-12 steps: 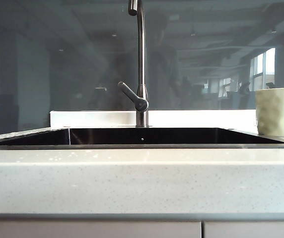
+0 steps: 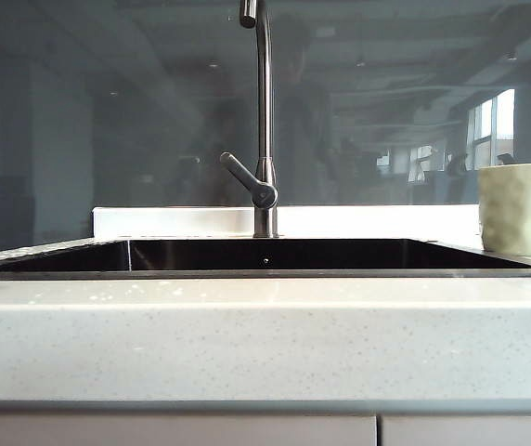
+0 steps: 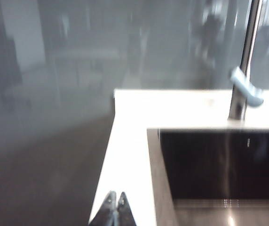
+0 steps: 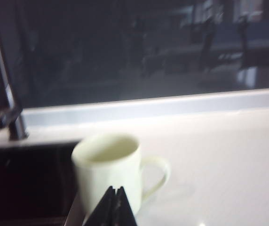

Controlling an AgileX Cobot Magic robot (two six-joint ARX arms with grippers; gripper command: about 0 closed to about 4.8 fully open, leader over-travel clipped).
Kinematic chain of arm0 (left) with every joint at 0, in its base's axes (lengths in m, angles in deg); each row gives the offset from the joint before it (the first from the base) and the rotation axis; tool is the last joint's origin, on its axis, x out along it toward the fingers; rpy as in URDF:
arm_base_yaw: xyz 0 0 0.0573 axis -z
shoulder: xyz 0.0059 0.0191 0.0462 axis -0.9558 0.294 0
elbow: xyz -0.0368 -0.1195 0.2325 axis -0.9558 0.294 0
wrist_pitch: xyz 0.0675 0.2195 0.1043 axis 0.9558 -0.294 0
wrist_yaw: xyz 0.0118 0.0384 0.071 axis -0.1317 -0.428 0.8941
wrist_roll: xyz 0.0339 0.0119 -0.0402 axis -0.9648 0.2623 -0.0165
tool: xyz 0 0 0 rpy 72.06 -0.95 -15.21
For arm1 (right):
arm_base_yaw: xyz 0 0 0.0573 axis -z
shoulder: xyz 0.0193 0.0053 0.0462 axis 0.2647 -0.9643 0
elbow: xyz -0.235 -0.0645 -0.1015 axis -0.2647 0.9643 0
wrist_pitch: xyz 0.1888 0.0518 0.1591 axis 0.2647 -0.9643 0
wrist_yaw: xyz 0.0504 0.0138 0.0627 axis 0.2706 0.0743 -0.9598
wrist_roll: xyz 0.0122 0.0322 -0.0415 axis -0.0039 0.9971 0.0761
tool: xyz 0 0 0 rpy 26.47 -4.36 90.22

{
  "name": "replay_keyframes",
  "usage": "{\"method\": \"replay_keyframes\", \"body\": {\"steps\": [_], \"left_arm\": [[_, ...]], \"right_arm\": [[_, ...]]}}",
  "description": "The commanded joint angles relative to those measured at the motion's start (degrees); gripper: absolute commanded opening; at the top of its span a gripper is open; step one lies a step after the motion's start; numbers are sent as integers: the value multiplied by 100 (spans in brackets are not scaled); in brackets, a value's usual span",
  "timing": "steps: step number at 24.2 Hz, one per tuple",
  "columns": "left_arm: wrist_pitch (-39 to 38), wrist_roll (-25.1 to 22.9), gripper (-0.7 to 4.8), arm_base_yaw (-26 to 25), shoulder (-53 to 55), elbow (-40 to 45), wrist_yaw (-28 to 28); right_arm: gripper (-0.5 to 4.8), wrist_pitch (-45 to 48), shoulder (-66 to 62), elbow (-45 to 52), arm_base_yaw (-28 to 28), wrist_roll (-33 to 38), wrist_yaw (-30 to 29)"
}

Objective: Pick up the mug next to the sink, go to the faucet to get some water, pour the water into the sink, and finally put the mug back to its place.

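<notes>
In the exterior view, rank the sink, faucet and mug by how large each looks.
1. The wide dark recessed sink, spanning most of the frame.
2. The tall brushed-steel gooseneck faucet: long but thin, top cut off.
3. The pale cream-green dimpled ceramic mug, cropped at the right edge, so its size against the faucet is unsure.

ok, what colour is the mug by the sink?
Pale cream-green, glossy. The mug shows best in the right wrist view; its dimpled surface shows in the exterior view.

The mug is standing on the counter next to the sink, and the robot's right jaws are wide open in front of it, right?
Not quite. The mug does stand on the counter next to the sink, but the right gripper in front of it has its jaws shut, not open. The right wrist view shows this.
</notes>
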Motion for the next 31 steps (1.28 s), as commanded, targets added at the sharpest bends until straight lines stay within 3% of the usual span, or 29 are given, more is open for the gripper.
{"method": "replay_keyframes", "body": {"steps": [1,6,10,11,14,20,24,31], "left_arm": [[645,46,-5,2,7,-90,17],[835,107,-5,2,597,-621,17],[1471,105,-5,2,1563,-1167,-160],[1469,103,-5,-2,1799,-1298,-153],[1823,85,-5,-2,2876,-1606,-186],[3698,131,-5,2,4666,-1606,-562],[4367,389,-5,2,5451,-1606,-560],[4680,382,-5,2,5628,-1609,-581]], "right_arm": [[-8,212,-330,-463,0,-20,275],[-6,955,-2494,-1447,223,-358,153],[2,2542,-4201,-1530,935,-485,-1274],[14,2651,-4459,-1530,1084,-483,-1502],[112,2673,-5160,-1528,1519,-466,-2085],[214,2863,-6118,-1528,1585,-804,-2164],[214,3963,-7108,-1528,1587,-802,-2164],[214,5606,-8518,-1528,1552,-704,-2192]]}}
